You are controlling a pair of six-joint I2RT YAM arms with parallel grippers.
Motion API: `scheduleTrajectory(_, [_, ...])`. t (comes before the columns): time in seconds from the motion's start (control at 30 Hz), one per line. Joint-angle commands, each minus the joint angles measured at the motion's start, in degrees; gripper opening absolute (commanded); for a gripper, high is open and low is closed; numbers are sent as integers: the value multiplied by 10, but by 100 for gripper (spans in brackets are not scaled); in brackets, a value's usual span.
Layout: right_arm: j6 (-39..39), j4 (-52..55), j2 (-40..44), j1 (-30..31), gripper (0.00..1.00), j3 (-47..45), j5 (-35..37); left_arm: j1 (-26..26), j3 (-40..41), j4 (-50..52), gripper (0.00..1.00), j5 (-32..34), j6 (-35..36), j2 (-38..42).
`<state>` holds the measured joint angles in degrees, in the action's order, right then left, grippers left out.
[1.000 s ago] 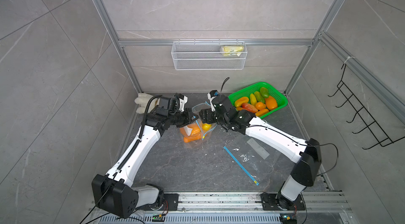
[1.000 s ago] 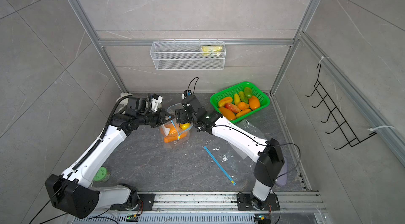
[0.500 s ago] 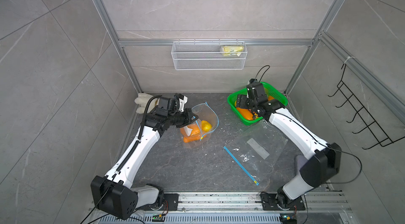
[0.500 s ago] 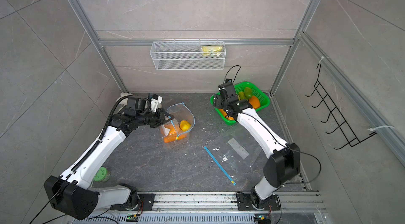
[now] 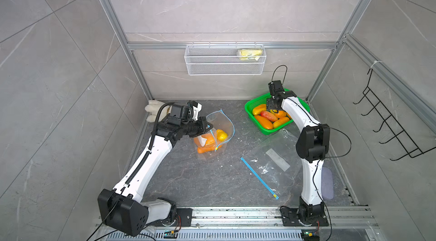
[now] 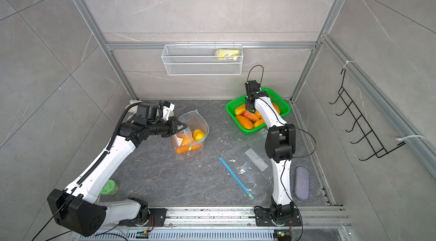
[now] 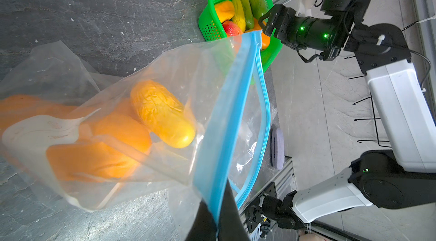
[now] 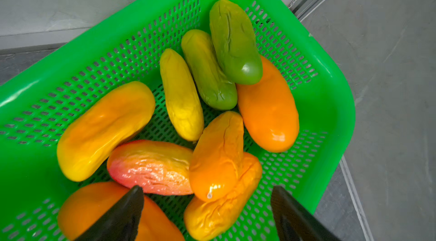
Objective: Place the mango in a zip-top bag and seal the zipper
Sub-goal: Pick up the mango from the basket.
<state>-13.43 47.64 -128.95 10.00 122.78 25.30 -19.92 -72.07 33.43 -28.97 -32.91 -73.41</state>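
A clear zip-top bag (image 5: 220, 121) (image 6: 194, 120) (image 7: 169, 70) with a blue zipper stands open at the left middle of the table. My left gripper (image 5: 207, 126) (image 6: 182, 127) (image 7: 217, 209) is shut on its zipper edge and holds the mouth up. Inside lie a yellow mango (image 5: 221, 134) (image 6: 199, 134) (image 7: 162, 113) and orange ones (image 7: 122, 131). My right gripper (image 5: 273, 110) (image 6: 250, 110) (image 8: 207, 189) hangs open over the green basket (image 5: 251, 104) (image 6: 230, 108) (image 8: 330, 67), empty, its fingertips either side of an orange mango (image 8: 219, 154).
The basket holds several mangoes, orange, yellow, green and one red (image 8: 151, 166). A second clear bag (image 5: 271, 164) (image 6: 250, 164) lies flat at front right. A grey case (image 6: 301, 182), a green-lidded jar (image 6: 109, 188), a wire wall basket (image 5: 224, 62) and a hook rack (image 5: 389, 121) surround the table.
My right arm has left the bag mouth, leaving the yellow mango inside, and swung right to the green basket. The left gripper keeps holding the bag edge.
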Motion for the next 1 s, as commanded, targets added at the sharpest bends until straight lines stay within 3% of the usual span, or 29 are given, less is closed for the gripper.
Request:
scheduleTrajectory(0.0, [9,81,-67,-13,86,77,-29,3,-7,3,1,2,16,13])
scheduleTrajectory(0.2, [-10,153,-144,-25,86,183,-42,2,-7,2,1,4,15,9])
scheduleTrajectory(0.63, [-31,103,-118,-34,77,92,-52,3,-14,5,0,2,15,3])
scheduleTrajectory(0.73, [-28,103,-113,-35,64,88,-43,4,-15,10,0,6,17,7])
scheduleTrajectory(0.83, [-22,89,-78,-36,43,56,-44,5,-20,15,0,9,22,10])
scheduleTrajectory(0.97, [-12,43,21,-30,34,-28,-62,6,-30,17,0,6,18,5])
